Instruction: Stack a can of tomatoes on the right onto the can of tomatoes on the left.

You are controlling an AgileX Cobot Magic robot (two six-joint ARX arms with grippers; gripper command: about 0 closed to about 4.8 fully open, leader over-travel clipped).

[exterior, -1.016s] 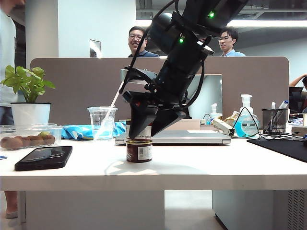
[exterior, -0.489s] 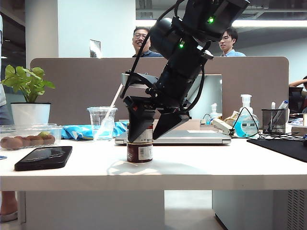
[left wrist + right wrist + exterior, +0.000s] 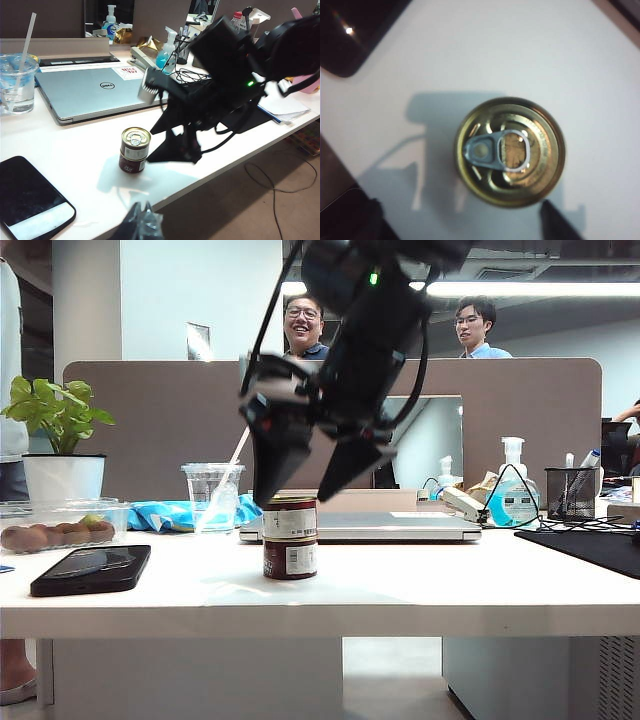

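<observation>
Two tomato cans stand stacked at the middle of the white table [image 3: 420,590]: the top can [image 3: 290,517] with a white label sits upright on the bottom can [image 3: 290,560]. My right gripper [image 3: 292,490] hangs just above the stack, open, its fingers spread to either side and apart from the top can. In the right wrist view the pull-tab lid of the top can [image 3: 510,151] lies below the open right gripper [image 3: 457,222]. The left wrist view shows the stack [image 3: 134,150] from afar; my left gripper [image 3: 142,220] hangs still, well above the table's height, shut and holding nothing.
A closed silver laptop [image 3: 400,527] lies right behind the stack. A black phone [image 3: 90,568] lies at front left, with a plastic cup and straw [image 3: 213,495], a tray of kiwis [image 3: 50,525] and a potted plant [image 3: 60,440] behind. A sanitizer bottle [image 3: 513,495] stands back right.
My right gripper has opened, let go of the top can and risen off it. The top can stays on the bottom can. The left arm has not moved.
</observation>
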